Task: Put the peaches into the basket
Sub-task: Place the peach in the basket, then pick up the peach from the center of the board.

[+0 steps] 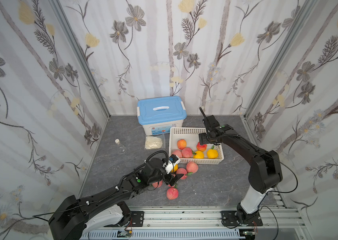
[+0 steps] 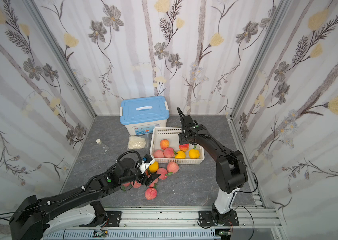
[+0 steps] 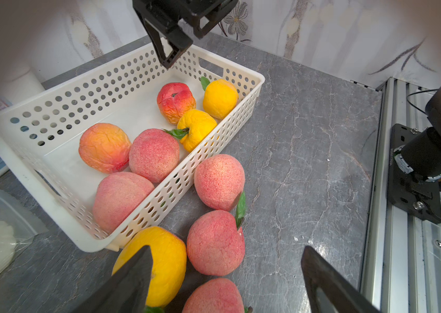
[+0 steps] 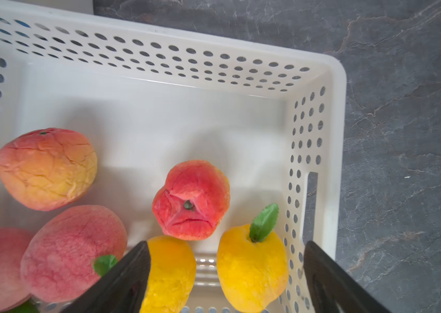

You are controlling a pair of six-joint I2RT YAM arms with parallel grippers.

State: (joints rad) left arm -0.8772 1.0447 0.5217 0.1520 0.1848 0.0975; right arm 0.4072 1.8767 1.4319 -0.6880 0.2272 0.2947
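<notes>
Grey marbled tabletop carries everything. Nearest lies a lone pink peach. Just beyond it the left gripper hangs low over a loose cluster of peaches, its jaws wide apart and gripping nothing. The left wrist view shows a yellow peach touching a pink peach there, close to the basket's near wall.

The basket sits farther back, right of centre, and holds six peaches. An orange-blushed one and two pink ones lie toward its left, two yellow ones by the near wall, and a red peach behind those. The right gripper hovers above the basket's right end, jaws spread and empty.

Left of the basket lie a whitish bag and a clear flask. Farthest back stands a storage box with a blue lid.
</notes>
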